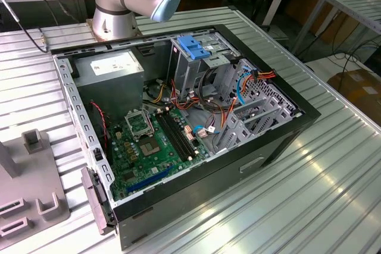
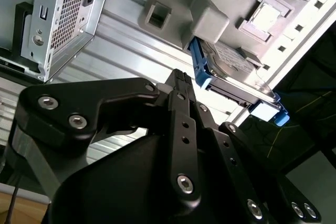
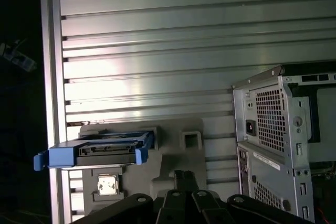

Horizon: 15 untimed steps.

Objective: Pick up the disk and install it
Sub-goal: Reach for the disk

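Fingers [image 3: 179, 180] look closed on each other, or very nearly, with nothing between them; we read the same in the second wrist view. Taking the exterior view from its left to its right, we meet the grey fixture [image 1: 36, 191] on the ribbed surface [image 1: 333, 182], then the open computer case [image 1: 268, 165] with the blue latch [image 1: 193, 47] atop its drive cage [image 1: 186, 72]. In the first wrist view the disk [image 3: 105, 150] sits in that fixture, ahead of the fingers and off to the side away from the case, toward the surface's edge, not touching them. It seems to stand on one long edge, thin side toward the camera. Its long axis runs along the ribs, square to that edge: one blue carrier end points out over it, the other toward the case. We judge that sideways offset, and the thin width across the axis, to be what a grasp here turns on.
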Available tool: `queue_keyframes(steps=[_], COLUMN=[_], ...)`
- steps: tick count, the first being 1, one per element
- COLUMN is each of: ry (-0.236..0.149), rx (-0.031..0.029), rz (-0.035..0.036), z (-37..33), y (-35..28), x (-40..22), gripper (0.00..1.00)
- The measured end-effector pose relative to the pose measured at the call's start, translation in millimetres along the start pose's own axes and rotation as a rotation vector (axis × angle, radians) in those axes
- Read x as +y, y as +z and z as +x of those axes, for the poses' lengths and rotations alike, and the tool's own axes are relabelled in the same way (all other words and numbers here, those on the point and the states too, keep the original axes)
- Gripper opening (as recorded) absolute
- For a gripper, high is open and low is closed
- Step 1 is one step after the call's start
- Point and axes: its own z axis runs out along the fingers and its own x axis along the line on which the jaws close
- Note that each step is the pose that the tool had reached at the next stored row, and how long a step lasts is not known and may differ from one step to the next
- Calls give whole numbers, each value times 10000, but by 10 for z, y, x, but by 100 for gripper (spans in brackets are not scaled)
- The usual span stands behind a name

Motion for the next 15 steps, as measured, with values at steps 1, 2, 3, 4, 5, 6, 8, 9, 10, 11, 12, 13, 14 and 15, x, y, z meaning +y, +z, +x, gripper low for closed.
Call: queue_keyframes(steps=[1, 2, 3, 4, 5, 6, 8, 9, 10, 11, 12, 13, 14, 15], ry=[0, -1, -1, -1, -1, 0, 0, 0, 0, -1, 0, 0, -1, 0], rx=[0, 0, 0, 1, 1, 2, 4, 5, 6, 7, 8, 9, 11, 11], rz=[0, 0, 0, 0, 0, 0, 0, -1, 0, -1, -1, 0, 0, 0], z=[22, 38, 69, 90, 104, 130, 164, 190, 218, 304, 328, 353, 395, 426], y=[0, 1, 1, 1, 2, 2, 2, 3, 3, 5, 5, 5, 5, 5], x=[-2, -3, -5, -7, -8, -10, -12, -15, -17, -23, -25, -26, -28, -31], gripper=[10, 10, 10, 10, 10, 10, 10, 10, 10, 10, 10, 10, 10, 10])
